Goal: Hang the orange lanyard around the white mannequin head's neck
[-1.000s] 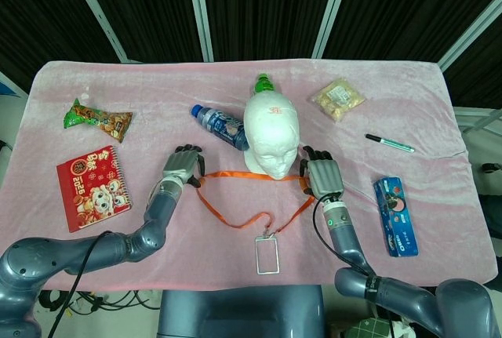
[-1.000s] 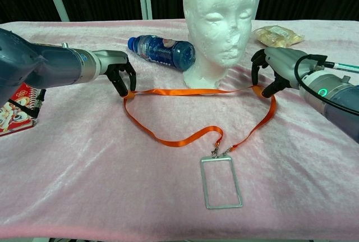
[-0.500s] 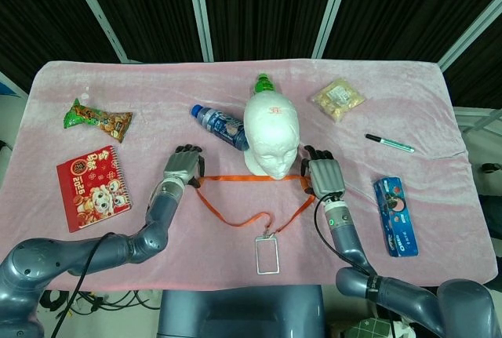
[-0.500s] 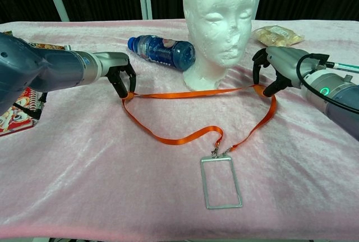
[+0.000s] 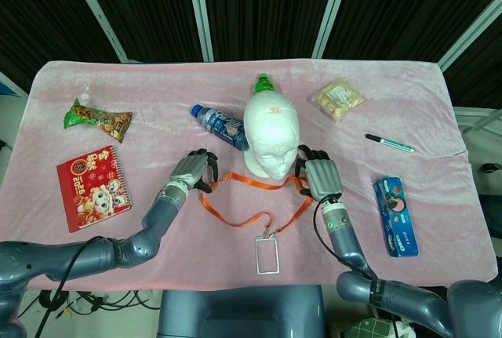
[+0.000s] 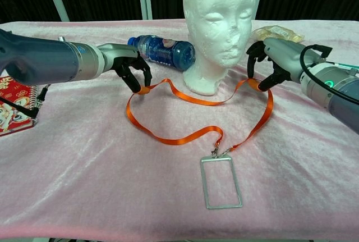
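The white mannequin head (image 5: 271, 136) (image 6: 220, 26) stands upright mid-table. An orange lanyard (image 5: 235, 211) (image 6: 185, 136) loops in front of it, with its clear badge holder (image 5: 267, 254) (image 6: 221, 182) flat on the cloth. My left hand (image 5: 194, 170) (image 6: 128, 65) pinches the strap's left end, raised off the cloth just left of the neck. My right hand (image 5: 318, 178) (image 6: 274, 59) pinches the right end beside the neck. Between them the strap sags slack across the base of the neck.
A blue water bottle (image 5: 220, 125) (image 6: 162, 51) lies left of the head, a green-capped bottle (image 5: 263, 84) behind it. A snack bag (image 5: 337, 98), pen (image 5: 389, 143) and blue box (image 5: 395, 216) lie right. A red notebook (image 5: 91, 187) and green packet (image 5: 97, 119) lie left.
Both hands have lifted the strap ends and moved inward toward the neck. The strap between them was taut and straight; now it hangs slack in a shallow V.
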You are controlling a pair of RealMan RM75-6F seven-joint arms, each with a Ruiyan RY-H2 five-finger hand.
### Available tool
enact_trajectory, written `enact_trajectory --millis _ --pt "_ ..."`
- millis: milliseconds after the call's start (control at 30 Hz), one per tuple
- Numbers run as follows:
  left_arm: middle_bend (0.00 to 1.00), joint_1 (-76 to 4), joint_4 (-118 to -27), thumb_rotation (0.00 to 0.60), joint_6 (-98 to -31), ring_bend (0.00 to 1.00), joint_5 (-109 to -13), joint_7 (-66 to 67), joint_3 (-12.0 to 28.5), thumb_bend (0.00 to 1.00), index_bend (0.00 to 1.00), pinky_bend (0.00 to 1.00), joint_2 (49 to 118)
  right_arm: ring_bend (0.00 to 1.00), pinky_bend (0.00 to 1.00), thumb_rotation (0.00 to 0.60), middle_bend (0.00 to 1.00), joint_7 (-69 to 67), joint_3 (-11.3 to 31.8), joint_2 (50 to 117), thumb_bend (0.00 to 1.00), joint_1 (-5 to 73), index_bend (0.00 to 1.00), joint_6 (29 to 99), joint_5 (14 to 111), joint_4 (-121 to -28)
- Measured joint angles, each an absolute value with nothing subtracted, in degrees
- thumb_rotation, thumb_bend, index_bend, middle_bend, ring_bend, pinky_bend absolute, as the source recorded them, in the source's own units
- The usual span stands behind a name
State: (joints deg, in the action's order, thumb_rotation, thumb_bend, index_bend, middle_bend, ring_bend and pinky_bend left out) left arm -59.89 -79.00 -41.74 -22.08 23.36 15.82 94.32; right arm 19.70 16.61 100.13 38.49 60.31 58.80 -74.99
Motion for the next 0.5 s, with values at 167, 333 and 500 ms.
enact_trajectory --millis 167,333,500 --pt "0.18 -57.6 -86.4 0.600 -41.1 0.00 -28.0 19.9 16.2 0.46 0.62 0.00 89.8 0.23 0.19 0.600 0.16 19.5 16.3 96.8 0.34 37.2 0.77 62.7 60.6 -80.7" --pt "0.18 -55.2 -92.3 0.600 -42.1 0.00 -34.2 17.0 16.4 0.46 0.63 0.00 85.9 0.23 0.19 0.600 0.16 18.8 15.9 92.0 0.34 34.9 0.77 66.3 63.5 -88.4" --pt "0.19 -53.0 -97.5 0.600 -43.7 0.00 -40.2 13.5 17.0 0.46 0.63 0.00 81.9 0.23 0.19 0.600 0.16 17.9 15.9 86.2 0.34 32.5 0.77 69.3 65.5 -96.3"
